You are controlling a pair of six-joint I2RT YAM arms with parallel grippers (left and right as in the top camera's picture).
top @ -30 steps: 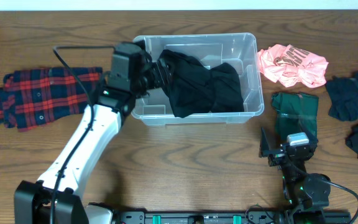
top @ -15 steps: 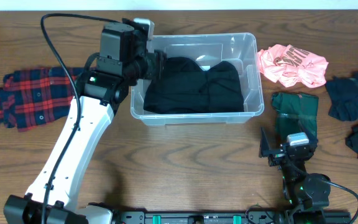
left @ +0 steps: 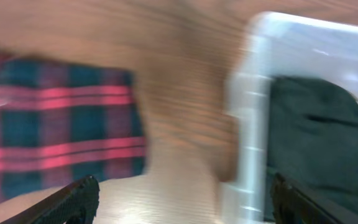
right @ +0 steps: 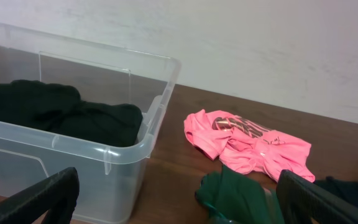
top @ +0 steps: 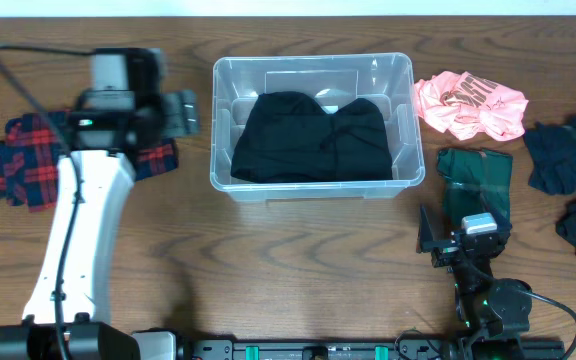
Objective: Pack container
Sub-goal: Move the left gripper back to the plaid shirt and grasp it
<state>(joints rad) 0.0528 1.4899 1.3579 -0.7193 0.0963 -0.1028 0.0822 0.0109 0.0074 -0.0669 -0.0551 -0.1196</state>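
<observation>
Withdraws the left gripper [top: 185, 110] from its earlier station at the left wall of the container [top: 220, 150] to a spot over bare table [top: 298, 260], between that wall and the plaid shirt [top: 18, 165]. Shows both left fingers spread wide with nothing between them: released, presumably to leave the black garment [top: 308, 140] behind in the bin. Leaves that garment settled across the container floor, no longer bunched under the wrist as one second ago. Keeps the container upright at mid-table toward the far edge, unmoved across all frames. Holds the right gripper [right: 178, 205] parked low at the near right, fingers apart and empty, facing the container; no change from the earlier frames. Sets it just beside the green garment [top: 473, 180], with the pink garment [top: 468, 105] beyond and darker garments [top: 568, 160] at the far right, all outside the bin: probably stock yet to pack. Points, by judgement only, toward the plaid shirt as the left arm's next pick.
</observation>
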